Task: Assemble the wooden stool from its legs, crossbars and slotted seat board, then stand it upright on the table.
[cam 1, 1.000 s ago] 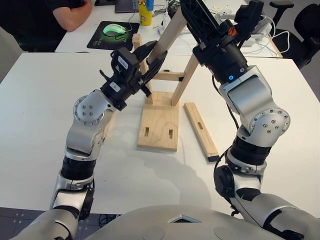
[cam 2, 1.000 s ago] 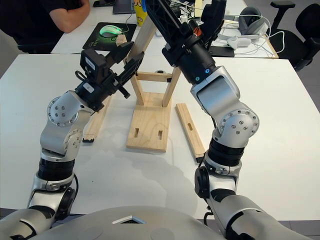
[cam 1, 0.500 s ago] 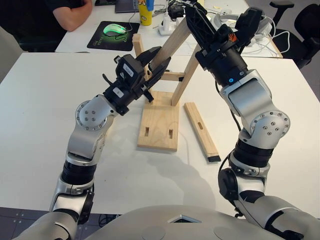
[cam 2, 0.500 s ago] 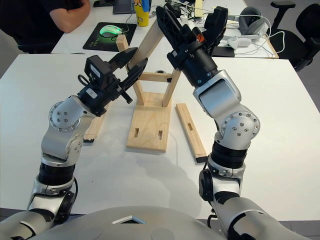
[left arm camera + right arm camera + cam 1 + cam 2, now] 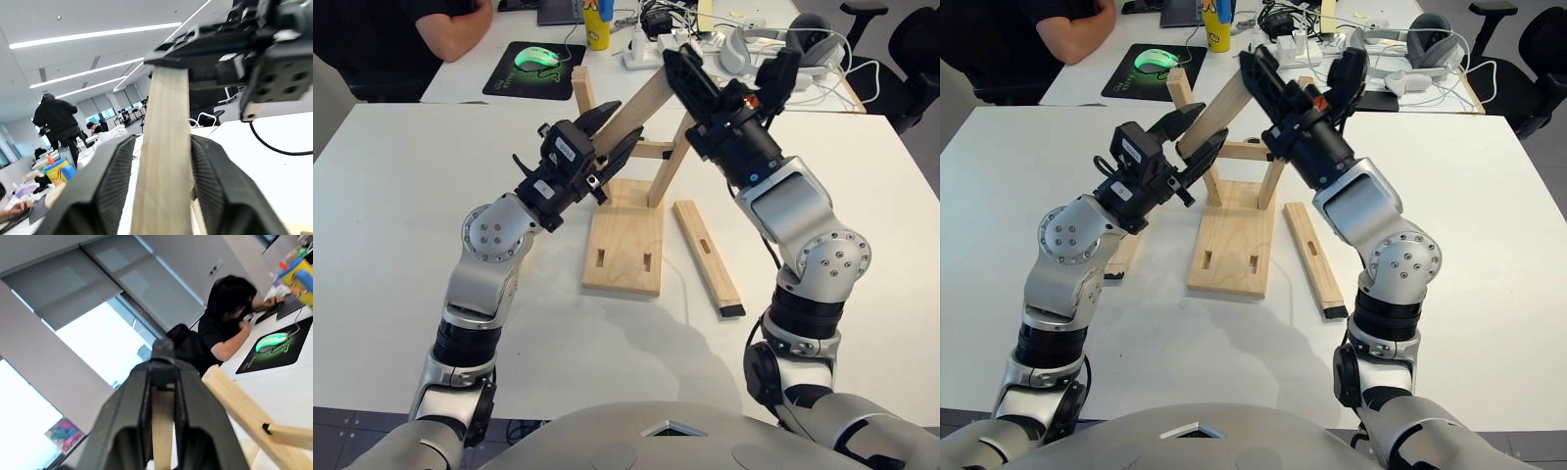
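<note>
The slotted seat board (image 5: 625, 257) lies flat on the white table. Two legs (image 5: 668, 166) stand in it, joined by a crossbar (image 5: 651, 149). Above them a loose wooden leg (image 5: 641, 103) slants down toward the left. My right gripper (image 5: 690, 83) is shut on its upper end; the wood shows between its fingers (image 5: 122, 431). My left gripper (image 5: 604, 135) is open, its fingers (image 5: 110, 196) flanking the leg's (image 5: 164, 161) lower end. The standing frame (image 5: 244, 406) passes behind in the right wrist view.
A slotted bar (image 5: 707, 257) lies on the table right of the seat board. Another wooden piece (image 5: 1121, 257) lies under my left arm. On the desk behind are a mouse on a mat (image 5: 536, 59), a yellow cup (image 5: 598, 24) and cables (image 5: 744, 44).
My right gripper has lowered and tilted the leg down toward the left. My left gripper has lowered slightly and now straddles its lower end.
</note>
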Robot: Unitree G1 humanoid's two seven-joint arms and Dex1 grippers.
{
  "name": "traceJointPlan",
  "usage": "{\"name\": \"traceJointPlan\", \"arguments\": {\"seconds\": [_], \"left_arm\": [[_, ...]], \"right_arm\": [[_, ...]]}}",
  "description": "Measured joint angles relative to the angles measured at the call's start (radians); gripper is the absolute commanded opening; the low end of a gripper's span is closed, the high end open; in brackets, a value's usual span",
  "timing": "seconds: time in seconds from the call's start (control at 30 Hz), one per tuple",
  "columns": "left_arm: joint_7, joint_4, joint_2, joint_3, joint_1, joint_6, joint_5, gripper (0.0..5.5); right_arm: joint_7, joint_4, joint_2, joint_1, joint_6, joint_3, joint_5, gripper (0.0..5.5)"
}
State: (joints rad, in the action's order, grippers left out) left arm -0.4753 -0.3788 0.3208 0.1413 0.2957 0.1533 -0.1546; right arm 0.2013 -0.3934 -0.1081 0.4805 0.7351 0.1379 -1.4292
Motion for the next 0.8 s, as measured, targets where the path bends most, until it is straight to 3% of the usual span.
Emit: {"name": "traceJointPlan", "arguments": {"seconds": [0.3,0.47,0.6,0.8], "left_arm": [[-0.046,-0.014,0.002,-0.047,-0.016,0.078,-0.12,3.7],[-0.09,-0.13,0.016,-0.022,-0.044,0.155,-0.209,4.43],[-0.091,-0.183,0.012,0.009,-0.064,0.206,-0.24,4.49],[-0.064,-0.169,0.041,-0.087,-0.061,0.211,-0.254,4.49]], "right_arm": [[-0.062,-0.021,-0.073,-0.017,0.001,-0.035,0.13,0.41],[-0.046,0.036,-0.121,-0.068,-0.028,0.017,0.262,0.41],[-0.058,0.031,-0.163,-0.109,-0.025,0.054,0.286,0.41],[-0.056,-0.078,-0.244,-0.283,0.053,0.086,0.283,0.41]]}}
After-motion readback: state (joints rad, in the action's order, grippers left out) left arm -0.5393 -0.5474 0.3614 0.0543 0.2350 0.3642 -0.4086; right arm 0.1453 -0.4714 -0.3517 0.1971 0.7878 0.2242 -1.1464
